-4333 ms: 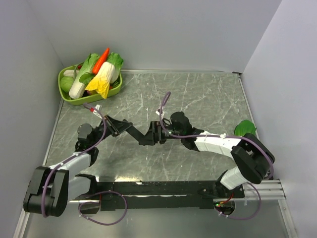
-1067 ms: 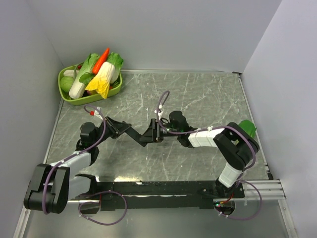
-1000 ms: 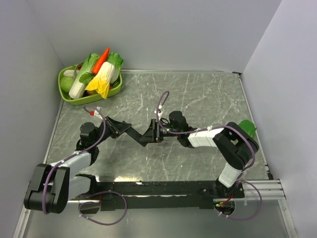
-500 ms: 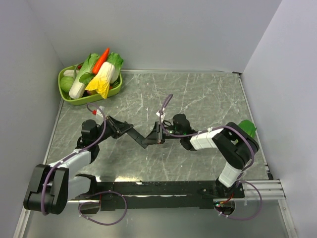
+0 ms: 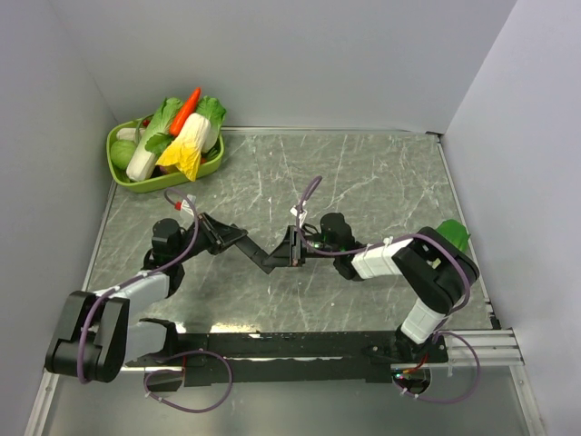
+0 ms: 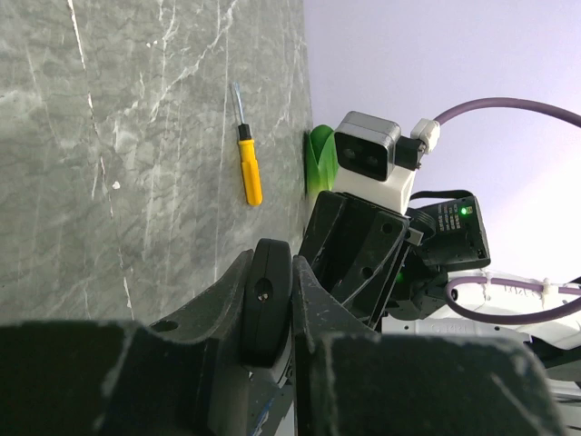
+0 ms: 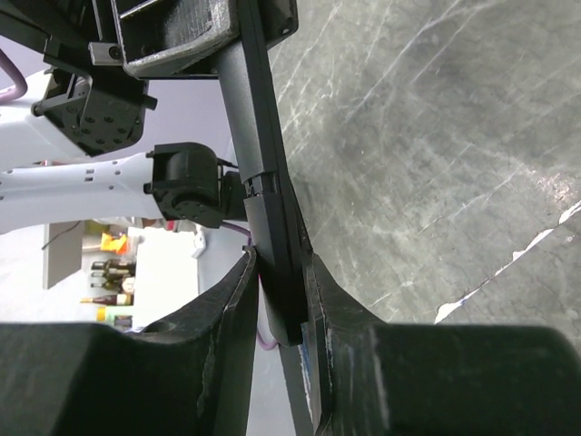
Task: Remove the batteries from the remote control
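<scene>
The remote control (image 5: 260, 255) is a slim black bar held above the table between both arms. My left gripper (image 5: 234, 239) is shut on its left end; in the left wrist view that end (image 6: 268, 300) is squeezed edge-on between the fingers. My right gripper (image 5: 292, 249) is shut on the other end. In the right wrist view the remote control (image 7: 263, 182) runs down from the left gripper (image 7: 195, 36) into my right gripper (image 7: 280, 272), whose fingers press both flat faces. No batteries are visible.
A green basket (image 5: 136, 184) of toy vegetables stands in the far left corner. A yellow screwdriver (image 6: 248, 170) lies on the marble table beside a green leaf (image 5: 451, 234) near the right wall. Walls close in the left, back and right sides.
The right gripper's jaws have narrowed onto the remote's end. Both grippers and the remote have moved slightly down toward the table.
</scene>
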`<state>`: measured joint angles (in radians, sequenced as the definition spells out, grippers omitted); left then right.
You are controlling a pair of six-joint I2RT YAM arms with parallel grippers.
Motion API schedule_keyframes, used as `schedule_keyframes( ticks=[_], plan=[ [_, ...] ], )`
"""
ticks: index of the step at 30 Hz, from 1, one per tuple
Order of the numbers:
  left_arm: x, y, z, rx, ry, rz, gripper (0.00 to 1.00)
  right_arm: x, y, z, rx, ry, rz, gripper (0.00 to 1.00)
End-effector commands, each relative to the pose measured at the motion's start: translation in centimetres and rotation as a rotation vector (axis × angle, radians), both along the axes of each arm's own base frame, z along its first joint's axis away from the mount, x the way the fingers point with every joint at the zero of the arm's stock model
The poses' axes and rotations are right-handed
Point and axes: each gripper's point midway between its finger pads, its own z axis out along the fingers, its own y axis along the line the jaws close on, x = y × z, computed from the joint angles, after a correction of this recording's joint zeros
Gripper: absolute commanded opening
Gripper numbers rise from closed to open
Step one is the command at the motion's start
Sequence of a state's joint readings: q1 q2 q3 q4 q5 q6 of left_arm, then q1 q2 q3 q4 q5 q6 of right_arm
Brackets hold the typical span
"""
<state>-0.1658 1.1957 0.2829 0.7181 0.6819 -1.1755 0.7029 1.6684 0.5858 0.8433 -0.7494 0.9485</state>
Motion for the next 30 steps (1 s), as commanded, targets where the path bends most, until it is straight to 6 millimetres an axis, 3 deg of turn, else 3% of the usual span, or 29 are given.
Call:
schedule_keyframes(
  ticks=[1, 3, 6, 10, 11, 12, 14, 16, 18, 19, 24, 26, 27, 30],
  plan=[
    [2.4, 1.5, 2.5, 0.042, -0.145, 0.098, 0.01, -1.2, -2.0, -3.4, -0.107, 0.063, -0.010, 0.23],
    [2.3, 1.4, 2.5, 0.036, -0.145, 0.088, 0.01, -1.0, -2.0, -3.3, -0.099, 0.062, -0.007, 0.12],
    [2.3, 1.4, 2.2, 0.043, -0.128, 0.087, 0.01, -1.2, -1.9, -2.7, -0.062, 0.069, 0.010, 0.06],
    [2.2, 1.6, 2.2, 0.030, -0.125, 0.077, 0.01, -1.5, -2.0, -2.1, -0.036, 0.054, 0.031, 0.33],
    [2.3, 1.5, 2.3, 0.027, -0.129, 0.073, 0.01, -1.4, -2.2, -2.3, -0.045, 0.054, 0.020, 0.33],
    [2.4, 1.5, 2.4, 0.027, -0.129, 0.073, 0.01, -1.3, -2.3, -2.2, -0.053, 0.045, 0.014, 0.29],
    [2.4, 1.4, 2.4, 0.018, -0.124, 0.066, 0.01, -1.2, -2.4, -2.1, -0.060, 0.037, 0.010, 0.10],
    [2.4, 1.3, 2.6, 0.013, -0.125, 0.061, 0.01, -1.2, -2.5, -2.0, -0.060, 0.035, 0.014, 0.00],
    [2.6, 1.4, 2.6, 0.011, -0.124, 0.063, 0.01, -1.4, -2.6, -1.9, -0.052, 0.035, 0.020, 0.09],
    [2.5, 1.2, 2.9, 0.004, -0.130, 0.055, 0.01, -1.5, -2.7, -2.1, -0.057, 0.036, 0.024, 0.23],
    [2.5, 1.1, 3.2, -0.014, -0.130, 0.048, 0.01, -2.1, -2.8, -2.4, -0.065, 0.027, 0.056, 0.40],
    [2.5, 1.1, 3.2, -0.014, -0.131, 0.046, 0.01, -2.0, -2.8, -2.1, -0.048, 0.020, 0.056, 0.33],
    [2.4, 1.1, 3.2, -0.012, -0.132, 0.048, 0.01, -2.1, -2.7, -2.0, -0.045, 0.020, 0.056, 0.21],
    [2.5, 1.3, 3.0, -0.003, -0.128, 0.057, 0.01, -1.9, -2.7, -1.8, -0.041, 0.021, 0.052, 0.12]
  ],
)
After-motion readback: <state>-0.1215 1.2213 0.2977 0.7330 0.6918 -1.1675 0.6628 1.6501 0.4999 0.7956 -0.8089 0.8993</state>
